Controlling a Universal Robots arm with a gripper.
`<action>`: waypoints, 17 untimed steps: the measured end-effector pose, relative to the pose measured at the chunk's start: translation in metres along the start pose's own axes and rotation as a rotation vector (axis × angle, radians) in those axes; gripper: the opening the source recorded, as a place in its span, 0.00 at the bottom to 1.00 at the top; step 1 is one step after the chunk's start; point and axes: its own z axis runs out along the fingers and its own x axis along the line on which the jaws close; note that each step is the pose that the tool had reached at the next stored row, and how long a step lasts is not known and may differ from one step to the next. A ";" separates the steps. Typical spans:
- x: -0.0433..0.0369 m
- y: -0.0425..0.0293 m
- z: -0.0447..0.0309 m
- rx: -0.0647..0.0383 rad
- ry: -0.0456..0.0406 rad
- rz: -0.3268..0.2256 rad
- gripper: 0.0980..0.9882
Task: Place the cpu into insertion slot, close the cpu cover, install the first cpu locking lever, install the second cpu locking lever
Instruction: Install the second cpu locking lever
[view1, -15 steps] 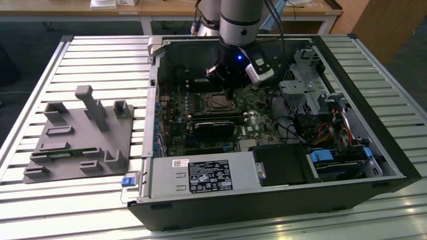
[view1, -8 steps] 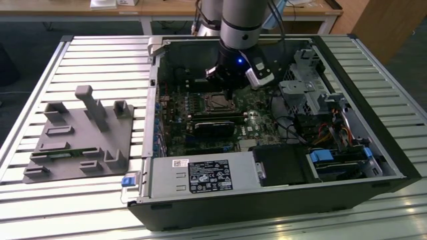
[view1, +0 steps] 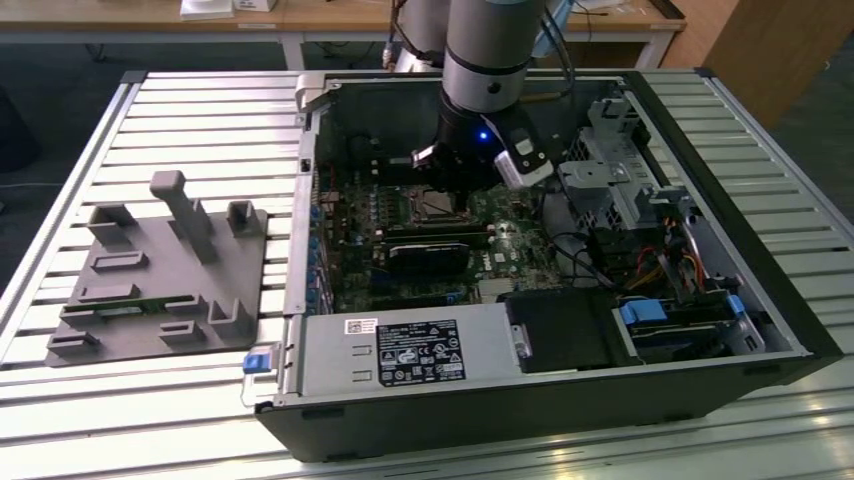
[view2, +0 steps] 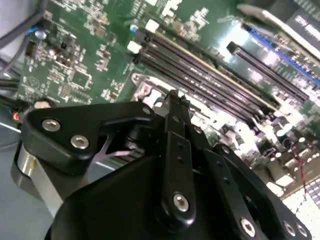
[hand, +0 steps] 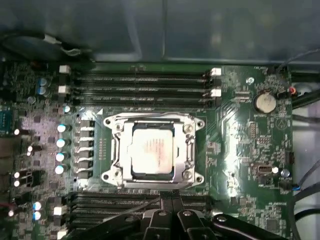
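Grey cpu (hand: 153, 151) sits in insertion slot (hand: 116, 150), cover down; claw (hand: 172, 202) shut, empty

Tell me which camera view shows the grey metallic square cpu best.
The first wrist view: the grey metallic square cpu faces the camera, framed by the silver-grey metal cpu cover. In the exterior view the arm hides part of that spot; the second wrist view catches a sliver of metal frame.

white label (view1: 418, 352) on power supply, print unreadable
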 end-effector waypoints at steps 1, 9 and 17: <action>0.0022 -0.0007 0.0000 0.000 0.0000 0.000 0.01; 0.0056 -0.0084 -0.0006 -0.008 0.0098 0.008 0.01; 0.0236 -0.0096 -0.0003 -0.009 0.0126 0.009 0.01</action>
